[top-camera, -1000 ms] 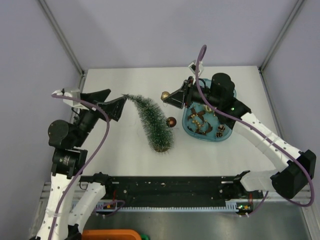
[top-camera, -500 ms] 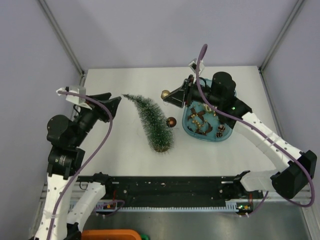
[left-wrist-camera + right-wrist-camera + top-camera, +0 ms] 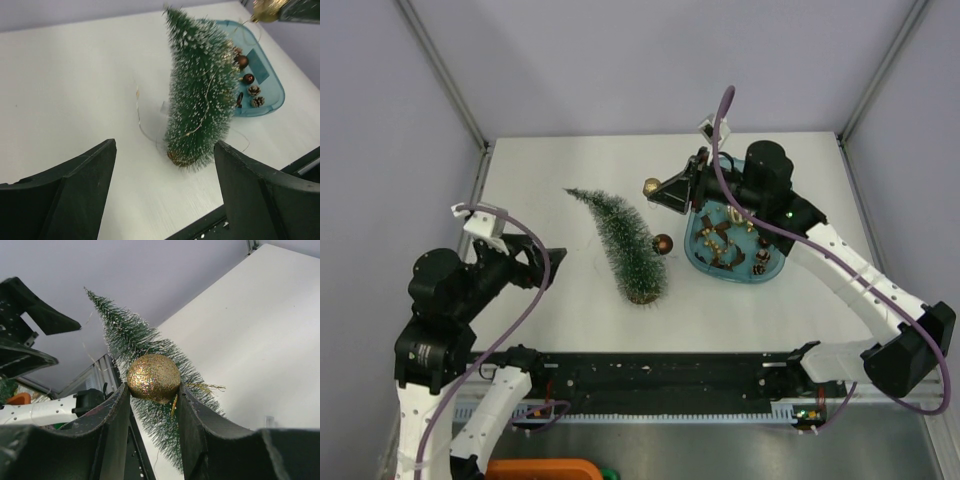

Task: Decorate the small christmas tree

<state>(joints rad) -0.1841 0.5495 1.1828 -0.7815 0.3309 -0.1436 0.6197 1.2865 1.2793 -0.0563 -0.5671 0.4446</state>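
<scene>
The small christmas tree (image 3: 625, 245) stands on the white table, green with frosted tips, a thin wire and a brown ball (image 3: 662, 243) on its right side. It also shows in the left wrist view (image 3: 200, 95) and the right wrist view (image 3: 145, 365). My right gripper (image 3: 652, 189) is shut on a glittery gold ball (image 3: 153, 378), held in the air right of the tree's top. My left gripper (image 3: 552, 262) is open and empty, left of the tree about midway between the table's front and back edges; in its own view the jaws (image 3: 165, 195) stand wide apart.
A translucent blue tray (image 3: 767, 272) right of the tree holds several brown balls, pine cones and ribbons; it shows in the left wrist view (image 3: 267, 75) too. A black rail (image 3: 660, 370) runs along the near edge.
My left gripper has drawn back from the tree's top, down and toward the near left edge. The right gripper holds the gold ball in almost the same place.
</scene>
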